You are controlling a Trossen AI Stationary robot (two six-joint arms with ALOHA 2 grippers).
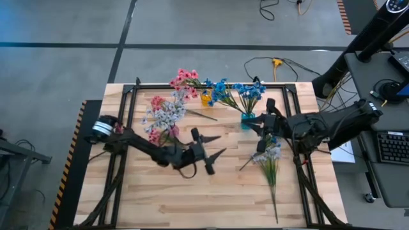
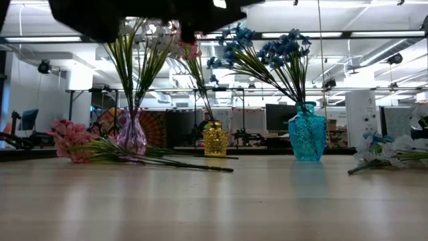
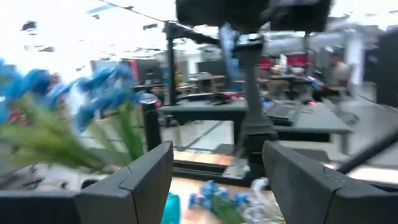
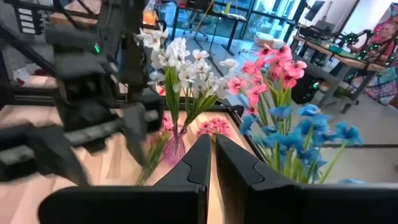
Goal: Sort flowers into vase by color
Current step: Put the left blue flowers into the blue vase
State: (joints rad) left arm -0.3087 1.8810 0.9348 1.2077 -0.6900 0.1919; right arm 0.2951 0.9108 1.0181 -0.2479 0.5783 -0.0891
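Faceted glass vases hold wiry sprigs — left gripper splayed, empty; right gripper pinched closed, empty.

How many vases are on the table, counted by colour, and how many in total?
Purple vase: 1
Gold vase: 1
Blue vase: 1
Total: 3

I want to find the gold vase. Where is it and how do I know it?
Look along the far edge of the wooden table. Three vases stand in a row; the gold vase is the middle one, smaller than the purple vase and the turquoise vase.
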